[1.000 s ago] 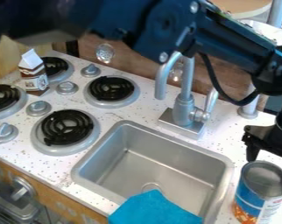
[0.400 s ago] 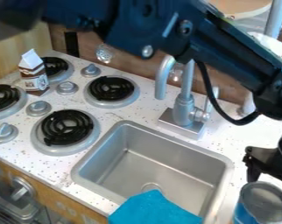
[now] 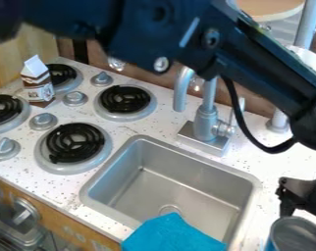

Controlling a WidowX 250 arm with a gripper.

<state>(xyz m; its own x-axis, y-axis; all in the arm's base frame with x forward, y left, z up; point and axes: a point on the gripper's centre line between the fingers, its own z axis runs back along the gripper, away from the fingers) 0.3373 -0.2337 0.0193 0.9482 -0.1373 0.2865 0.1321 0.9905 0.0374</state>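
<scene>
At the right edge, low in the camera view, the black gripper (image 3: pixel 304 204) hangs over the counter, shut on a can. The can (image 3: pixel 297 236) stands upright between its fingers, with a grey round top and a blue side; its lower part is cut off by the bottom edge. It is to the right of the sink (image 3: pixel 189 187). A teal cloth (image 3: pixel 172 234) lies over the sink's front rim, left of the can.
The faucet (image 3: pixel 206 122) rises behind the sink, below the arm. Several black coil burners (image 3: pixel 75 142) with grey knobs occupy the left side. A small brown and white carton (image 3: pixel 37 83) stands at the back left.
The gripper and the can have moved together down the view, toward the bottom right corner. More of the can is now cut off. The cloth and carton have stayed put.
</scene>
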